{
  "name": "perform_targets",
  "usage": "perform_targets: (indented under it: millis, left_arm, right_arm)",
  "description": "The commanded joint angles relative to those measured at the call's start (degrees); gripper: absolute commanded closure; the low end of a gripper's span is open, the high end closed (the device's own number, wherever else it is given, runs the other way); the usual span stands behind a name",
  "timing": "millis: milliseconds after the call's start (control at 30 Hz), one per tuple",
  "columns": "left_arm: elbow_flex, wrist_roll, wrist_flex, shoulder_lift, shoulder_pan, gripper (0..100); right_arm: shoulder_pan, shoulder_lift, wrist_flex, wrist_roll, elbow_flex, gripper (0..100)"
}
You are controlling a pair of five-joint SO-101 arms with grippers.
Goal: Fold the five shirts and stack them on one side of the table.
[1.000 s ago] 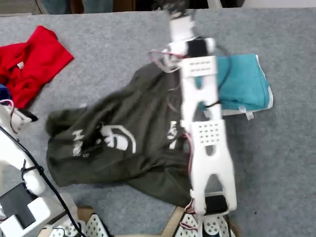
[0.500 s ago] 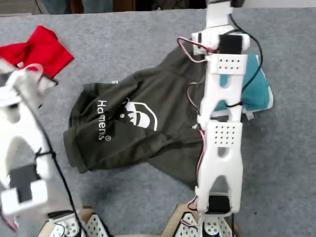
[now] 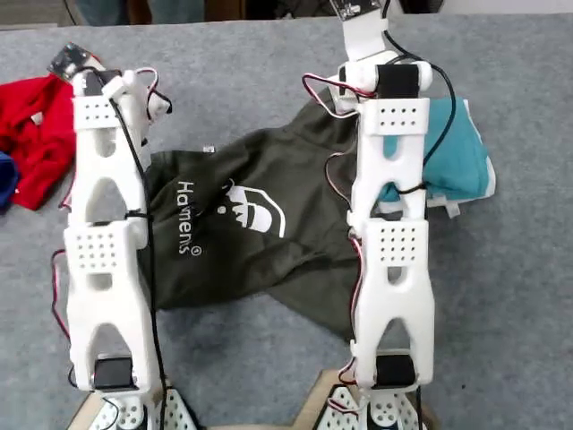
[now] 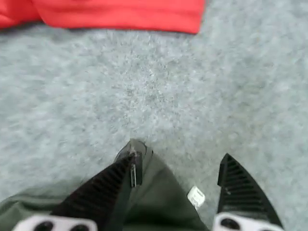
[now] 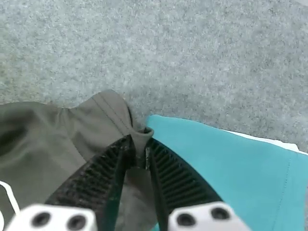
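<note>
A dark olive shirt [image 3: 242,224] with a white print lies spread in the middle of the table between my two arms. In the right wrist view my right gripper [image 5: 138,144] is shut on a bunched edge of that olive shirt [image 5: 72,130], right beside a folded teal shirt [image 5: 231,163]. The left gripper [image 4: 178,159] stands open over another corner of the olive shirt [image 4: 154,192], with a small white tag [image 4: 196,196] between its fingers. A red shirt [image 4: 115,12] lies crumpled just beyond it.
The folded teal shirt [image 3: 452,152] rests on something white at the right, partly under the right arm [image 3: 389,224]. The red shirt [image 3: 36,134] and a bit of blue cloth [image 3: 5,184] lie at the left edge, beside the left arm [image 3: 103,242].
The left arm has swung in from the front left and now stretches over the olive shirt's left edge. The right arm pulled the shirt farther back and spread it.
</note>
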Motion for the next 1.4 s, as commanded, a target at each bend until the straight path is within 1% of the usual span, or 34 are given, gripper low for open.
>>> perform_targets:
  millis: [0, 100, 167, 267, 400, 433, 567, 733, 900, 967, 1033, 1133, 1233, 1367]
  left_arm:
    - [-14.29, 1.41, 2.20, 9.32, 0.92, 73]
    - [-18.24, 2.99, 5.36, 13.89, 1.89, 73]
    - [-18.77, 3.52, 6.07, 15.03, 2.59, 73]
    - [-16.92, 4.22, 6.33, 15.82, 2.77, 73]
    - [-11.12, 4.22, 6.33, 15.47, 2.68, 73]
    - [-10.68, 4.22, 6.33, 15.38, 2.68, 74]
    - [-10.24, 3.52, 6.42, 15.38, 2.24, 85]
    - [-10.59, -1.76, 6.07, 15.38, 2.07, 97]
    - [-10.95, -3.43, 5.98, 15.30, 1.45, 97]
    - [-14.46, -5.10, 6.77, 14.42, 1.54, 97]
    - [-19.56, -7.21, 8.18, 12.57, 1.45, 97]
    - [-26.77, -13.27, 9.14, 9.14, 1.27, 97]
    - [-25.98, -16.88, 10.20, 2.37, 0.40, 97]
    - [-25.19, -17.41, 11.25, -6.95, -1.01, 97]
  right_arm:
    - [-0.62, -0.48, 0.09, 0.26, -2.15, 98.5]
    - [-0.62, -0.40, 0.09, 0.26, -2.07, 98.5]
    - [-0.62, 0.22, 0.00, 0.26, -2.33, 98.5]
    - [-0.70, 1.45, -0.88, 0.26, -2.42, 98.5]
    - [-0.70, 1.63, -1.05, 0.26, -2.42, 98.5]
    - [-0.70, 1.63, -1.05, 0.26, -2.42, 98.5]
    - [-0.70, 1.54, -1.05, 0.26, -2.42, 98.5]
    - [-0.70, 1.54, -1.05, 0.26, -2.42, 98.5]
    - [-0.70, 1.45, -1.85, -0.18, -2.51, 98.5]
    - [-1.23, 0.92, -3.34, -2.29, -2.59, 98.5]
    - [-1.76, -0.92, -4.57, -7.38, -2.59, 98.5]
    - [-3.25, -4.88, -5.01, -12.22, -2.59, 98.5]
    - [-4.66, -9.27, -7.03, -15.21, -2.59, 98.5]
    - [-5.01, -16.48, -10.29, -20.57, -2.59, 98.5]
